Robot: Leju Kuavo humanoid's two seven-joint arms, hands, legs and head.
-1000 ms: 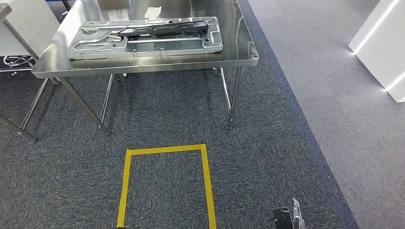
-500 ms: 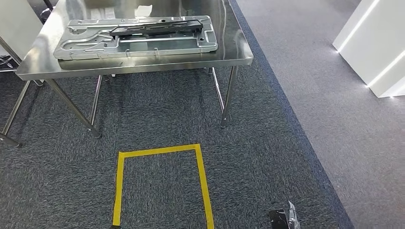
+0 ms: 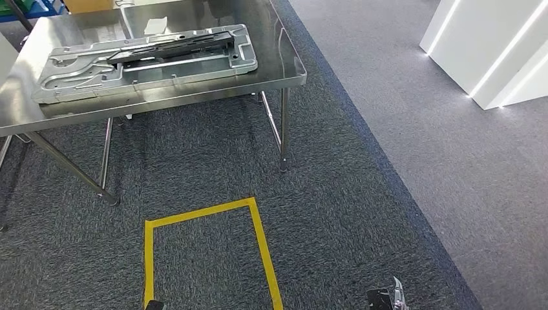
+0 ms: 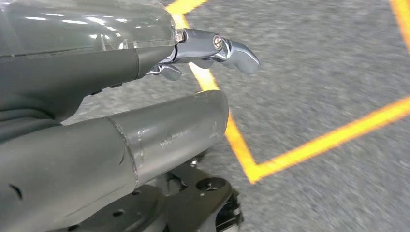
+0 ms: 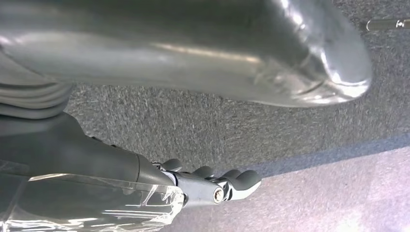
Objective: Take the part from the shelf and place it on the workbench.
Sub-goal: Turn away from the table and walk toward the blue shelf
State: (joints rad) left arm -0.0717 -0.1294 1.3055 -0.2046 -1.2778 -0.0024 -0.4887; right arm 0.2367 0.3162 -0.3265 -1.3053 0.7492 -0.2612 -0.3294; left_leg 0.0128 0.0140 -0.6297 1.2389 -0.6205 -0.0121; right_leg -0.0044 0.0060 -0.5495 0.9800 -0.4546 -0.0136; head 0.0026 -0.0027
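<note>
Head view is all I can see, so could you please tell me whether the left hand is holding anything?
Observer: No, the left hand holds nothing; its fingers are apart, above a corner of the yellow tape.
Operator: Thank you. And the right hand?
Observer: The right hand is empty too, hanging over the dark carpet.

A metal tray lies on the steel table at the far left. Before the table, a taped square marks the carpet; white panels stand far right.
</note>
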